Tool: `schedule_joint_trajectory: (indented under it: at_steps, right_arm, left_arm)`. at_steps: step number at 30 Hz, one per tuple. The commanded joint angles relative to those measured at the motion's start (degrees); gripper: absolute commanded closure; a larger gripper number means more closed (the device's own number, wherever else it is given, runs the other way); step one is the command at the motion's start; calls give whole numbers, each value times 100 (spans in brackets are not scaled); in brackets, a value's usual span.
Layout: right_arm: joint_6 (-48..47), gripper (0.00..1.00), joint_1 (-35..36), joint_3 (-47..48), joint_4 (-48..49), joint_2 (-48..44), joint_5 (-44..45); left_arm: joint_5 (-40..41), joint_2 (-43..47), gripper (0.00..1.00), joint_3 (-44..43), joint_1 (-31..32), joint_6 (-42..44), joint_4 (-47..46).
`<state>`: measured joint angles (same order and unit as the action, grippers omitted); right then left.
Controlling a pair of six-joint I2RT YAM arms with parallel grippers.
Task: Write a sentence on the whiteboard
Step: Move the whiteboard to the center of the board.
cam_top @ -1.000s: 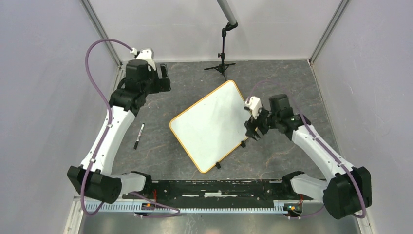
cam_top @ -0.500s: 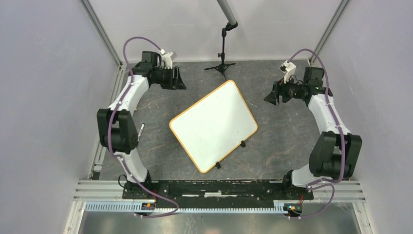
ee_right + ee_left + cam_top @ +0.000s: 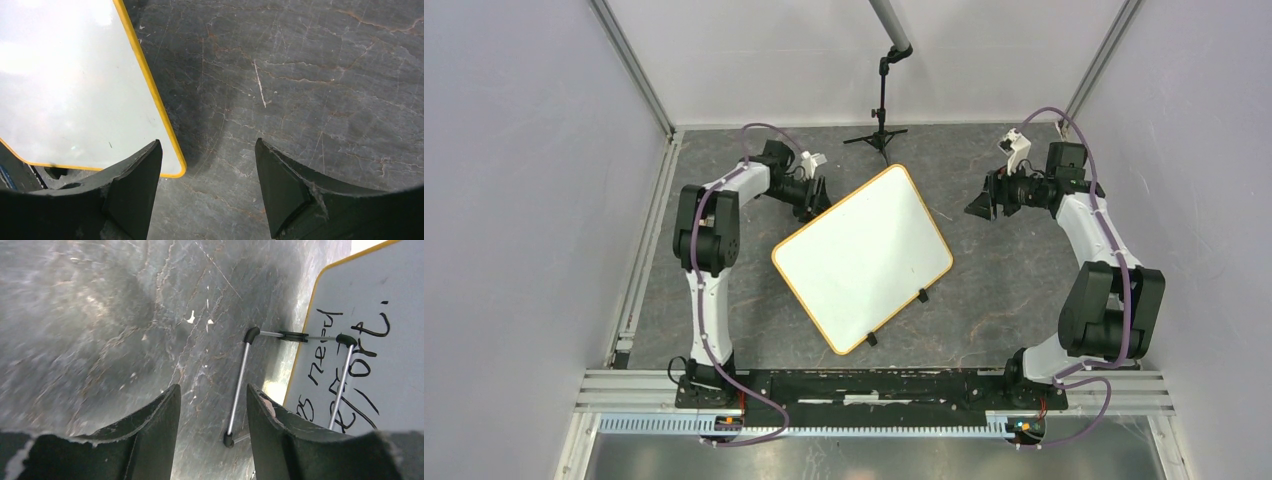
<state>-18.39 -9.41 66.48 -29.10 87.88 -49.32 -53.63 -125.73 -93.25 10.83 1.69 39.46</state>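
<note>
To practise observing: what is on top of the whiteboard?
Black handwriting on the whiteboard, visible only from the left wrist; from overhead it looks blank. Anything underneath is hidden only from overhead.

My left arm (image 3: 709,310) and right arm (image 3: 1104,232) are built alike: smooth white plastic shells over the long links, with chunky matte-black joint housings between them. A thin purple cable (image 3: 759,128) runs along each arm from the black base blocks at my black mounting rail (image 3: 854,385), which has a ribbed silver strip in front of it. Each wrist carries a small white camera housing (image 3: 1016,146). My left gripper (image 3: 212,390) and right gripper (image 3: 208,144) each have two broad, curved, dull black fingers (image 3: 150,432). Their edges are rough and chipped, with pale flecks along the rims.
</note>
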Motion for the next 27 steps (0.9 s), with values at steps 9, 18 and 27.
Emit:
schedule_joint_trajectory:
  at_steps: [9, 18, 27]
  right_arm:
    - [-324, 26, -143, 192, -533, -181, -56]
    - [-588, 26, -333, 442, -953, -138, -60]
    - [-681, 25, -361, 476, -1101, -122, -117]
  left_arm:
    - [-915, -955, 41, -702, 845, 872, 594]
    - [-954, -1275, 43, -764, 1551, 1770, 1434]
    - [-1032, -1317, 44, -474, 2186, 2264, 1804]
